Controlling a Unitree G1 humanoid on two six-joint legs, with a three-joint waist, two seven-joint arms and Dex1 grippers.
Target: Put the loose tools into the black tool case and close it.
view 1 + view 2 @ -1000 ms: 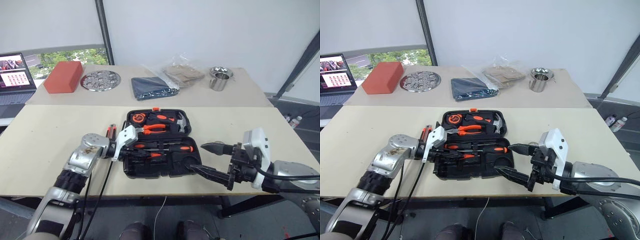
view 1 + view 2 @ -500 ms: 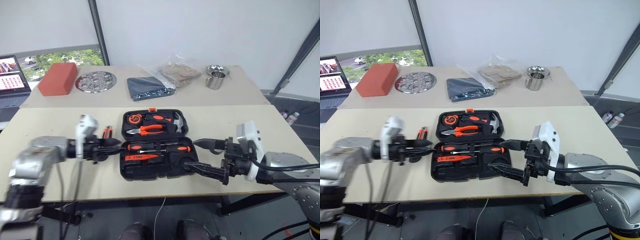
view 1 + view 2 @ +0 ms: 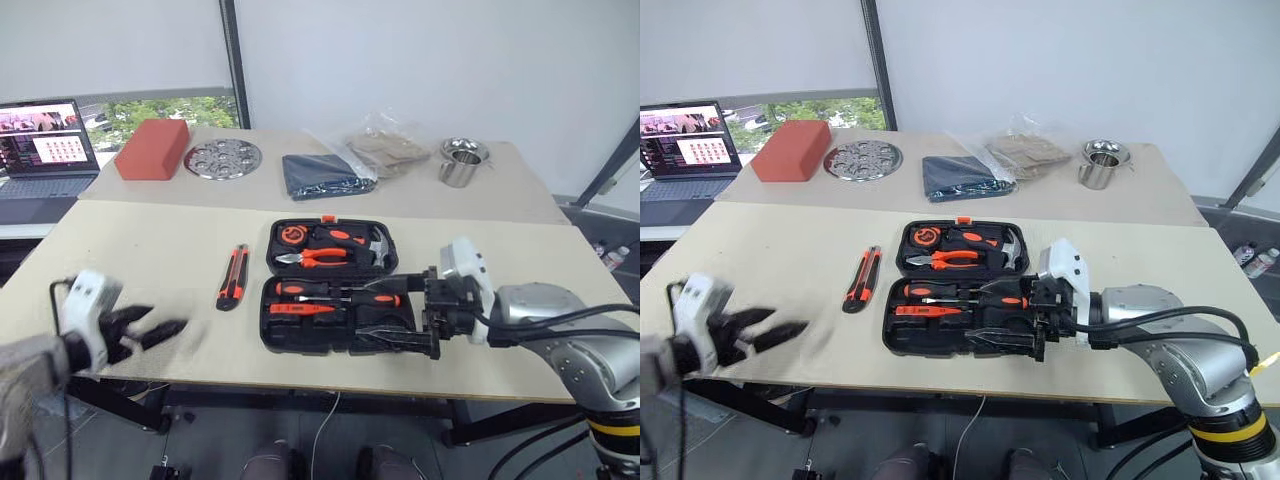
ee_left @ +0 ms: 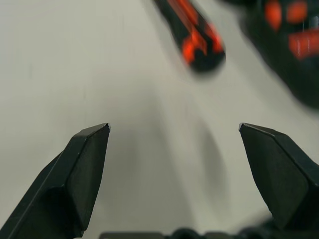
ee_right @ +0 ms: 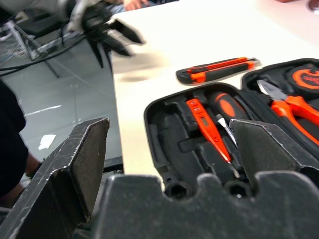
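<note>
The left gripper (image 3: 150, 328) is seen with its fingers spread wide and empty, held low over the near left corner of the table (image 3: 130, 250), well apart from everything on it. The right gripper (image 3: 400, 322) is likewise held open and empty, its fingers reaching level over the near right corner of the black tool case (image 3: 330, 290), which lies open in the middle of the table. Inside the near half, two orange-and-black screwdrivers (image 3: 340, 293) and the thin orange tester screwdriver (image 5: 207, 122) are already seated; pliers and a hammer are lodged in the far half. The utility knife (image 3: 232, 277) is left on the table just beside the case's left side.

The knife is judged the step in hand. It should be approached by the left gripper from above, the fingers set across its narrow width near the middle, so that it is lifted level and not tipped.

In the right wrist view the empty recesses of the case are shown close up, which the head views barely resolve. In the left wrist view the knife's end is shown, blurred, beyond the open fingers.
</note>
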